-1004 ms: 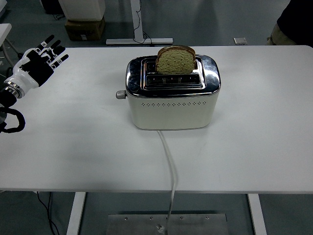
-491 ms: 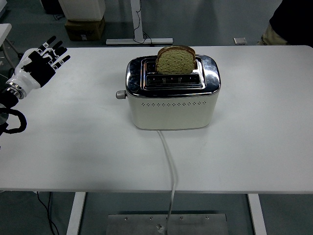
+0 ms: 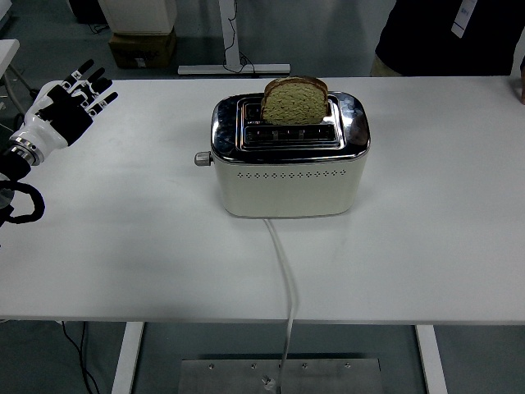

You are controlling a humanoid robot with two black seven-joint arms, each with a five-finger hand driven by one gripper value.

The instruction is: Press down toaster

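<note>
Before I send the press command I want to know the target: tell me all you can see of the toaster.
The toaster is a two-slot model with a cream body and a shiny chrome top, standing upright at mid-table. A slice of bread stands tall in the far slot; the near slot looks empty. Its lever juts from the left end, up near the top. A white cord runs from its front toward the table's near edge. Nothing else touches it.

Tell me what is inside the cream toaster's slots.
A brown bread slice stands in the far slot of the cream toaster, its lower part hidden. The near slot looks empty; its depths are not visible.
</note>
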